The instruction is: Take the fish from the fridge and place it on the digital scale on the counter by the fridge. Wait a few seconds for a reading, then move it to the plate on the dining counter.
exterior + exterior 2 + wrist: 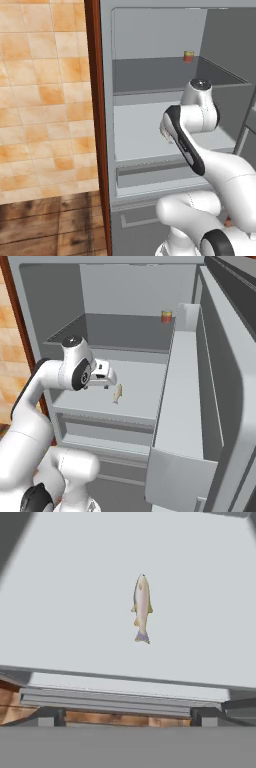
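Left base view: the fridge point(150, 45) stands open, its grey shelves bare of any readable label. A small red-and-yellow jar point(188, 56) sits far back on the upper shelf; whatever is printed on it is too small to read. The white arm rises from the lower right, bends at a dark-banded elbow and reaches forward over the middle shelf, its wrist hiding what lies beyond.

Right base view: the arm comes up from the lower left, and the tool point(102, 382) hangs well above the near left part of the middle shelf, pointing down at the shelf. The fish point(117, 393) lies flat on that shelf just right of the tool, not touching it. The open door point(220, 406) with its box-shaped bins stands at the right. The jar shows far back on the upper shelf.

Hand view: the two dark fingertips point(48, 717) stand wide apart at the bottom, with nothing between them. The fish lies ahead on the pale shelf, lengthwise, head pointing away, tail toward the tool.
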Tool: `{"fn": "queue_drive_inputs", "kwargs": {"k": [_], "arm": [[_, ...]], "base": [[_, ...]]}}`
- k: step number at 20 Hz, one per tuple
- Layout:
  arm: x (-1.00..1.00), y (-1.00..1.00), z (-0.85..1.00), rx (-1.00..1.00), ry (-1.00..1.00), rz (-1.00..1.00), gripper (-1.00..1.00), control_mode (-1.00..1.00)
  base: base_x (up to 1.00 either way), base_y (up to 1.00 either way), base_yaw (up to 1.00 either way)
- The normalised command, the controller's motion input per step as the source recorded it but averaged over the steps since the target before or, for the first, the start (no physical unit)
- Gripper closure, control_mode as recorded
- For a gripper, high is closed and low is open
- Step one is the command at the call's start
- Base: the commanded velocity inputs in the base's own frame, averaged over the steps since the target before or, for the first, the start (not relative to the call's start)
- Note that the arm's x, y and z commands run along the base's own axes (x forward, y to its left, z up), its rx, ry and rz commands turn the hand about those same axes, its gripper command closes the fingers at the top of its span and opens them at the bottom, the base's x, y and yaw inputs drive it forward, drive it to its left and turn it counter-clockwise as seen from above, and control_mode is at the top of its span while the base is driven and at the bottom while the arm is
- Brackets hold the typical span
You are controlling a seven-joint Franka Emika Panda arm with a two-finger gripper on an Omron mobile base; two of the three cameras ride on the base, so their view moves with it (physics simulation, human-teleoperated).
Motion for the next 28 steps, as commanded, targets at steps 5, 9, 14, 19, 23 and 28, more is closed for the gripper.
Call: {"fn": "queue_drive_inputs", "kwargs": {"k": [5,9,14,19,23,28], "arm": [[0.19,-0.01,-0.49,0.0,-0.1,0.0,-1.0,-1.0],[0.39,-0.01,-0.42,0.0,-0.08,0.0,-1.0,-1.0],[0.48,-0.07,-0.21,0.0,-0.03,0.0,-1.0,-1.0],[0.55,-0.14,-0.14,0.0,0.0,0.0,-1.0,-1.0],[0.6,-0.11,-0.1,0.0,0.0,0.0,-1.0,-1.0],[0.62,-0.06,-0.13,0.01,0.0,0.0,-1.0,-1.0]], "base": [[0.0,0.0,0.0],[0.0,0.0,0.0],[0.0,0.0,0.0],[0.0,0.0,0.0],[0.0,0.0,0.0],[0.0,0.0,0.0]]}}
